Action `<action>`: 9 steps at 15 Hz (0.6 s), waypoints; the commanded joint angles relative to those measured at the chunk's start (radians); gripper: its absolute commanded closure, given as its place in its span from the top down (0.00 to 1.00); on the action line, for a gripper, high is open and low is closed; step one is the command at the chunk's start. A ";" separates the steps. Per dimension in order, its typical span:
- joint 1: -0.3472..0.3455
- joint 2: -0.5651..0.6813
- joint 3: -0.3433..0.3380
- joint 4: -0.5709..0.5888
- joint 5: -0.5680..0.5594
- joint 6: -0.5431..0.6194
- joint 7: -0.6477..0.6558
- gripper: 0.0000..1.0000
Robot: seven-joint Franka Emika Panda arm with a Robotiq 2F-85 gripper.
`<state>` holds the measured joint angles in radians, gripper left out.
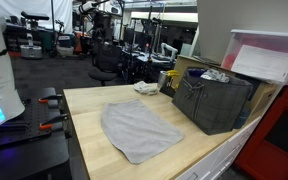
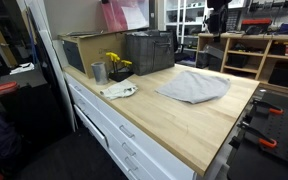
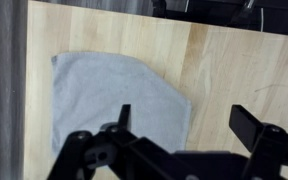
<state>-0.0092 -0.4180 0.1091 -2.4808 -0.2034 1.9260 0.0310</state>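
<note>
All three views caught the jaws: spread wide, gripping nothing, hanging over the grey cloth, which lay flat on the wooden worktop. Both exterior views showed that cloth mid-worktop, plus stuff the wrist cam missed: a dark fabric bag and a crumpled white rag beside it.
</note>
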 commanded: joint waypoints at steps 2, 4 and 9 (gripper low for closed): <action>-0.024 0.128 -0.053 0.032 -0.025 0.174 0.050 1.00; -0.030 0.213 -0.071 0.054 -0.011 0.289 0.058 1.00; -0.024 0.471 -0.098 0.166 0.022 0.506 0.076 1.00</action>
<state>-0.0366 -0.1039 0.0217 -2.4193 -0.2013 2.3640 0.0862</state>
